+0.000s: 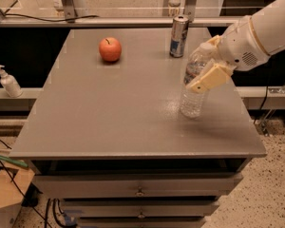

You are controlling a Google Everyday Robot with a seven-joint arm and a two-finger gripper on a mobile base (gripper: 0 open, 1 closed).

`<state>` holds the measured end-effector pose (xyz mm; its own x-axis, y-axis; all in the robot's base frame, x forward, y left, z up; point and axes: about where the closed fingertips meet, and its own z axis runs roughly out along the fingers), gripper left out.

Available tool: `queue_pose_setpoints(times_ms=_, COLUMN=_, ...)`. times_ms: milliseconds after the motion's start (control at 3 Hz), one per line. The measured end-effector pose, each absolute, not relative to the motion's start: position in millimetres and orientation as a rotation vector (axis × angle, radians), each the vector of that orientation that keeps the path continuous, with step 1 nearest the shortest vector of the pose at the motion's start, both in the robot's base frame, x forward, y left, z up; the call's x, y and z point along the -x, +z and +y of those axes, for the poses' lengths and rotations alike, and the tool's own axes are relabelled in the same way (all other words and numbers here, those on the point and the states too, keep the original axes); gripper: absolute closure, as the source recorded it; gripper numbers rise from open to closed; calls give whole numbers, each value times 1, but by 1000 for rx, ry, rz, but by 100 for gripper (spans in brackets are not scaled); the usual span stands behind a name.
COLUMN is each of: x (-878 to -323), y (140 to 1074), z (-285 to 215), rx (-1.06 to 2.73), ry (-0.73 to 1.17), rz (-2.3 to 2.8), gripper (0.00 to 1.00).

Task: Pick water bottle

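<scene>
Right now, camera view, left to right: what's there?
White pump dispenser → apple → drink can → water bottle. The claw is at the water bottle's upper half, overlapping it, so it has no separate place in the order.
</scene>
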<state>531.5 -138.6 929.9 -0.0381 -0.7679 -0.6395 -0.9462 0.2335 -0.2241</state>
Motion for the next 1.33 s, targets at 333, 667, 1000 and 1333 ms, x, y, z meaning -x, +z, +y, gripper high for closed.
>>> queue_pose_setpoints(times_ms=333, x=-532, y=935, z=-135, rx=1559, ry=345, rz=1827, gripper=65)
queue_pose_setpoints(times_ms=667, x=-530, y=965, z=-125, rx=1536, ry=362, rz=1777, gripper=88)
queue_pose_setpoints(times_ms=1000, x=-527, y=1013, z=-113, rx=1537, ry=361, rz=1697, gripper=100)
queue_pose_setpoints(times_ms=1333, x=-526, y=1073, z=-106, rx=1554, ry=340, rz=1595, gripper=100)
